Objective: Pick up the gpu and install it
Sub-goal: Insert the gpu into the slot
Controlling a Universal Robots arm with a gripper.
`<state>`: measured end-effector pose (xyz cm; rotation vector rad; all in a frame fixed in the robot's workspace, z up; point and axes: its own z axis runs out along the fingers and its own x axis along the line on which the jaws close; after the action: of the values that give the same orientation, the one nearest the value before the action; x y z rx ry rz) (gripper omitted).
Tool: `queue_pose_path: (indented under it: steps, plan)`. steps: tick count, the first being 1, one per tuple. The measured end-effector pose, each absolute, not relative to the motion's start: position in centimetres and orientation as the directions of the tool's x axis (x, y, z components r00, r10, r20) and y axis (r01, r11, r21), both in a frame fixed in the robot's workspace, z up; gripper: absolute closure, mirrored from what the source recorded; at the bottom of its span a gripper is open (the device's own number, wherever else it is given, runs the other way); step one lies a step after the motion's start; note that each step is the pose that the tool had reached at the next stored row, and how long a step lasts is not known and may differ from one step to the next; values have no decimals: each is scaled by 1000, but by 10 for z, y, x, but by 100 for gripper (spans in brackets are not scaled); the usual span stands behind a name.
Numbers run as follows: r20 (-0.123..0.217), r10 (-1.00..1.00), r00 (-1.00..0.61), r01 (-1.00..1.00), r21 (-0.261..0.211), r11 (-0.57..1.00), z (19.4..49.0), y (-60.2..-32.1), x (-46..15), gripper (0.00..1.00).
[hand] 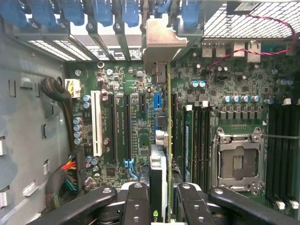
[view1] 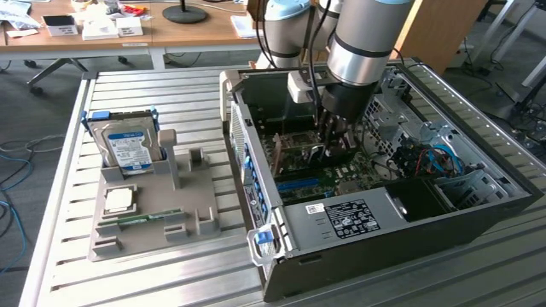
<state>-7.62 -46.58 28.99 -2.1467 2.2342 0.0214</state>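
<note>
Inside the open computer case [view1: 444, 220], the gripper [hand: 158, 196] is lowered over the motherboard [hand: 140, 140], with its black fingers [hand: 137, 204] pressed on either side of the gpu [hand: 158, 166]. The jaws are clamped on the card, which stands on edge between them. From the grip it runs straight toward the rear wall of the case. Its silver-grey bracket [hand: 161, 42] sits there among the blue slot latches [hand: 101, 11]. Whether its lower edge is seated in a slot cannot be told.

Beside the card on one side lie long black expansion slots [hand: 115, 126] and a white slot [hand: 98, 123]. On the other side are the empty processor socket [hand: 236, 161] and the dark memory slots [hand: 281, 140].

In the exterior view, the arm [view1: 362, 45] reaches down from above into the middle of the case. A labelled power supply [view1: 346, 217] fills the near end.

Well apart from the case, toward the exterior view's left, a grey holder [view1: 153, 240] rests on the slatted metal table [view1: 128, 284]. It carries an upright hard drive [view1: 128, 147] with a blue-white label, a square processor chip [view1: 119, 199] and a green memory stick [view1: 140, 219].
</note>
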Motion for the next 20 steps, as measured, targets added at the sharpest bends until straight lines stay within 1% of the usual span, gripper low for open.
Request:
queue_pose_path:
  steps: [13,20]
  plan:
    - [-41,-999,-34,-999,-20,35,276,-466,-80,73]
    - [-41,-999,-34,-999,-20,35,276,-466,-80,73]
